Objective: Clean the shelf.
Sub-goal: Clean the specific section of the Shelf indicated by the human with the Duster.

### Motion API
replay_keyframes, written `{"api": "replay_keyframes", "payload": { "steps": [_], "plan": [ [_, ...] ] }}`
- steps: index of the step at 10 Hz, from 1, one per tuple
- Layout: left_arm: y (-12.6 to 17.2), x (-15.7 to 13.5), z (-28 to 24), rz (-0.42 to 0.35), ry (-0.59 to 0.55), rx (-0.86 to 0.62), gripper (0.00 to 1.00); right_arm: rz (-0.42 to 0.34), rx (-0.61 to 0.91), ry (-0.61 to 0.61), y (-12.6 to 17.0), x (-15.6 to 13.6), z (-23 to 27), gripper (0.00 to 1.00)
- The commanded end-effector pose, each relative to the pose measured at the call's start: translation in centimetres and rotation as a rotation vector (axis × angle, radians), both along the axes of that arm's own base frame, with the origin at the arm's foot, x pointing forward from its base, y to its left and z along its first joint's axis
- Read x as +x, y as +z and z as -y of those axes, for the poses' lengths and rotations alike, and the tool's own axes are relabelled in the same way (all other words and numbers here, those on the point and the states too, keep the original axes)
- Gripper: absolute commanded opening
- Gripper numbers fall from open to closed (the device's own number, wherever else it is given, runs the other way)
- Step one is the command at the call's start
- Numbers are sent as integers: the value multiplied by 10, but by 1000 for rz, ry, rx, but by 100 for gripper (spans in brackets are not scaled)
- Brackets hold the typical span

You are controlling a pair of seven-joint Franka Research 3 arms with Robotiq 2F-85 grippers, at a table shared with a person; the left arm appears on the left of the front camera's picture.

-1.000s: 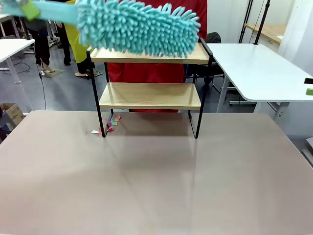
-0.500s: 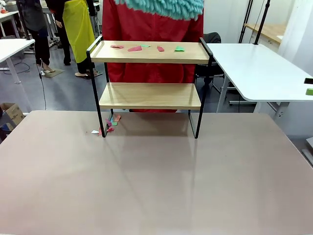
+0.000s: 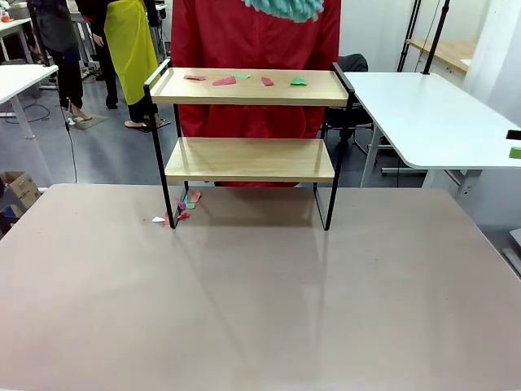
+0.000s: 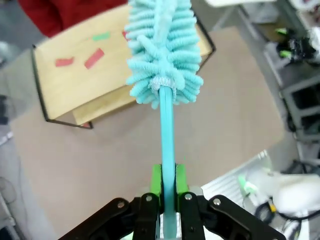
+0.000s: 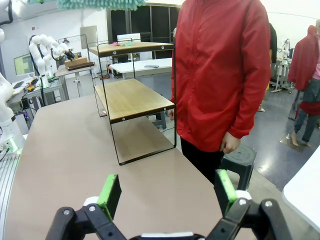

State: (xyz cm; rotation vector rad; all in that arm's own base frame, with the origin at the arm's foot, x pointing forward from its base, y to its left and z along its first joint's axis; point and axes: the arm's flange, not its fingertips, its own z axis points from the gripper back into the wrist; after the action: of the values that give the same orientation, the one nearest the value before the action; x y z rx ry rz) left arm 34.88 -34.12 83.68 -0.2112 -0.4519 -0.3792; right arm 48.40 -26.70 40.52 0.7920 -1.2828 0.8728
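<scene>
The shelf [image 3: 248, 160] stands at the table's far side, two wooden boards in a black frame. Red and green paper scraps [image 3: 224, 81] lie on its top board. A fluffy turquoise duster [image 4: 162, 50] hangs high above the shelf [image 4: 85, 85], and my left gripper [image 4: 168, 182] is shut on its turquoise handle. Only the lower fringe of the duster [image 3: 285, 8] shows at the top edge of the front view. My right gripper [image 5: 167, 192] is open and holds nothing, off to one side of the shelf [image 5: 135, 97] near the table's edge.
A person in a red jacket [image 3: 256, 37] stands right behind the shelf. More paper scraps [image 3: 177, 212] lie on the table by the shelf's front left leg. A white table [image 3: 431, 114] stands at the far right.
The duster has risen from the top board until only its fringe shows at the top of the front view. The scraps on the top board have come into view.
</scene>
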Motion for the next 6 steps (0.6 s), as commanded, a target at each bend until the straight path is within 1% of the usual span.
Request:
{"api": "replay_keyframes", "payload": {
  "steps": [1, 4, 5, 6],
  "plan": [
    [15, 9, 42, 44, 116, 7, 13, 5, -4, 3, 4, 0, -2, 100],
    [-9, 21, 84, 75, 211, -3, 13, 5, -4, 3, 4, 0, -2, 100],
    [-16, 25, 98, 85, 224, -15, 13, 5, -4, 3, 4, 0, -2, 100],
    [-24, 27, 112, 78, 235, -9, 13, 5, -4, 3, 4, 0, -2, 100]
  ]
}}
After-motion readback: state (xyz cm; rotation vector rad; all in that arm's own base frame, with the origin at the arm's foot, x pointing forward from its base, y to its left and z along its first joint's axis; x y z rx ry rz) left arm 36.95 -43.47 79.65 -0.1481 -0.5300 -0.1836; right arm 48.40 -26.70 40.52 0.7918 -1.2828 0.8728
